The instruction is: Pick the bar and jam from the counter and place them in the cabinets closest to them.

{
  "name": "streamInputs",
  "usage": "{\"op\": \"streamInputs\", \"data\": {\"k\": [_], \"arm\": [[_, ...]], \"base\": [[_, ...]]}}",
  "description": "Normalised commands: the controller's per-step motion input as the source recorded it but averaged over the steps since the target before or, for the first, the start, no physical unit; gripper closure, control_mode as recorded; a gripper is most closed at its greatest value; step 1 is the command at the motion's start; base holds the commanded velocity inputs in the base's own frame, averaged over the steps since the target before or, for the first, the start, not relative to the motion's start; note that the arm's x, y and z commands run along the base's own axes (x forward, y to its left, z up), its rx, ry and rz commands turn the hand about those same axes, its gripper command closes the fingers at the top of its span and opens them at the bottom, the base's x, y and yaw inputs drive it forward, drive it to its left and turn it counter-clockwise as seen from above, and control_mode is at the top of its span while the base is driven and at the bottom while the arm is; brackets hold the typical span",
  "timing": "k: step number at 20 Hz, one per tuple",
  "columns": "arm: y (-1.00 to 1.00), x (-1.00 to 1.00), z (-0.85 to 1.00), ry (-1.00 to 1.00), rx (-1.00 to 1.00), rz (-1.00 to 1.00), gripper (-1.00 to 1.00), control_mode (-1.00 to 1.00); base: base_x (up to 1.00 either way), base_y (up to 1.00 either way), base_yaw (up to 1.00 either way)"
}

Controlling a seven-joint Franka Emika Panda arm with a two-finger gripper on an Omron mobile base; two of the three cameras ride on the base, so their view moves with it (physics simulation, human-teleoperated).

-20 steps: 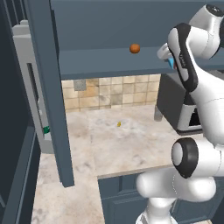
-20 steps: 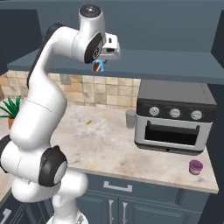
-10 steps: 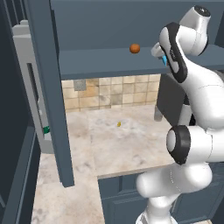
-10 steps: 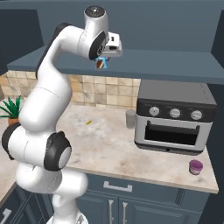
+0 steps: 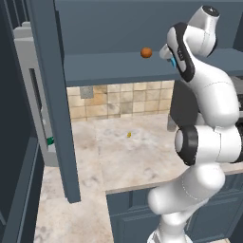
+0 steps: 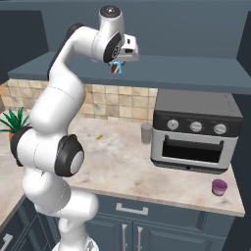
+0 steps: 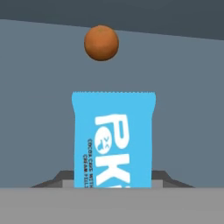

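Gripper [image 6: 116, 69] was clamped on the bar [image 7: 113, 140], holding it flat above the cabinet shelf [image 5: 114, 71], apparently for release. Beyond the bar lay an orange-brown ball [image 7: 101, 42]. The jam [image 6: 219, 187] sat on the counter [image 6: 122, 157] far below.

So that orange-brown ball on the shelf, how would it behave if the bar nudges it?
The orange-brown ball looks fully round, so it would probably roll at a light touch. The open shelf appears flat with no visible lip, so it might roll off. The bar, flat and wrapped, would likely stay put once laid down.
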Motion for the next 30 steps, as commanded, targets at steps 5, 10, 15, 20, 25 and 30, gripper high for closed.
{"op": "streamInputs", "data": {"k": [5, 10, 15, 20, 25, 30], "arm": [[0.0, 0.07, -0.01, 0.0, -0.01, 0.0, -1.0, -1.0], [0.0, 0.0, 0.0, 0.0, 0.0, 0.0, -1.0, -1.0], [-0.01, -0.01, 0.0, 0.0, 0.0, 0.0, -1.0, -1.0], [-0.12, -0.5, 0.02, -0.04, 0.0, 0.0, -1.0, -1.0], [-0.26, -0.97, 0.06, -0.12, 0.0, 0.0, -1.0, -1.0], [-0.32, -1.0, 0.01, -0.12, -0.01, 0.02, -1.0, -1.0]], "base": [[0.0, 0.0, 0.0], [0.0, 0.0, 0.0], [0.0, 0.0, 0.0], [0.0, 0.0, 0.0], [0.0, 0.0, 0.0], [0.0, 0.0, 0.0]]}}
